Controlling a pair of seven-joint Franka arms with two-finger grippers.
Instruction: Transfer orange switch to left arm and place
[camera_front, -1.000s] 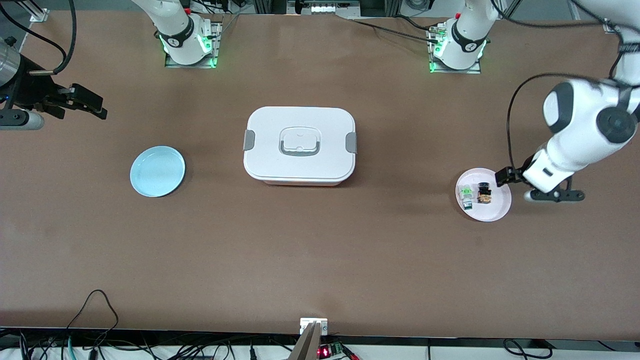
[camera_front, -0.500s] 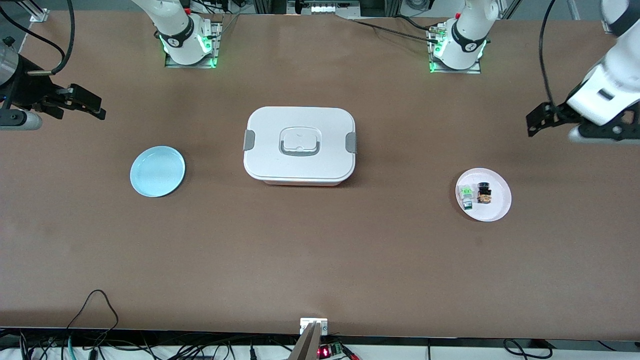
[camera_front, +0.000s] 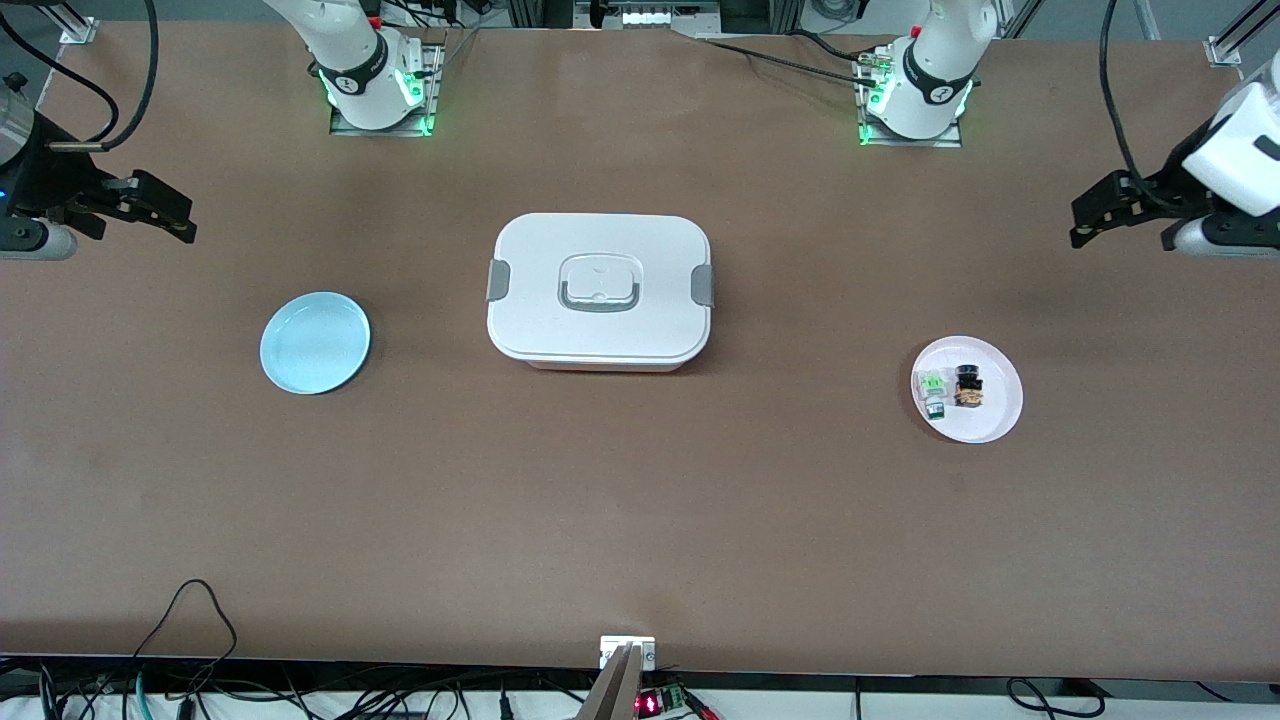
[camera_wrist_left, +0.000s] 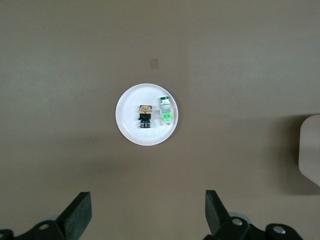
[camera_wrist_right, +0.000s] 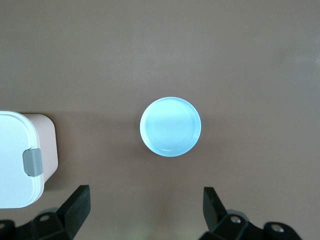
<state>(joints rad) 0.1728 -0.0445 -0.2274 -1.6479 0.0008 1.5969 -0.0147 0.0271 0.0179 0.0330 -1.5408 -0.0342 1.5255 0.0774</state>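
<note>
- The white plate (camera_front: 985, 420) lies nearest the front camera, toward the left arm's end of the table; it is the thing the left gripper's spread fingers look down on in the left wrist view.
- The orange switch (camera_front: 967, 386) lies on that plate, on its side, touched by no finger.
- A green-and-white switch (camera_front: 933, 392) lies just beside it on the same plate, the two not touching.
- The light blue plate (camera_front: 315, 342) sits toward the right arm's end of the table, bare, and shows between the right gripper's fingers in the right wrist view.
- The box (camera_front: 600, 290) stands mid-table between the two plates, lid on, grey latches at both short ends, well apart from either gripper.
- The left gripper (camera_front: 1100, 212) hangs high over bare table at its own end, fingers (camera_wrist_left: 77, 216) released and wide, holding nothing; plate and switch lie well apart from the fingertips.
- The right gripper (camera_front: 160, 208) hangs over bare table at its own end, fingers (camera_wrist_right: 76, 207) likewise released and empty, the blue plate well clear of them.
</note>
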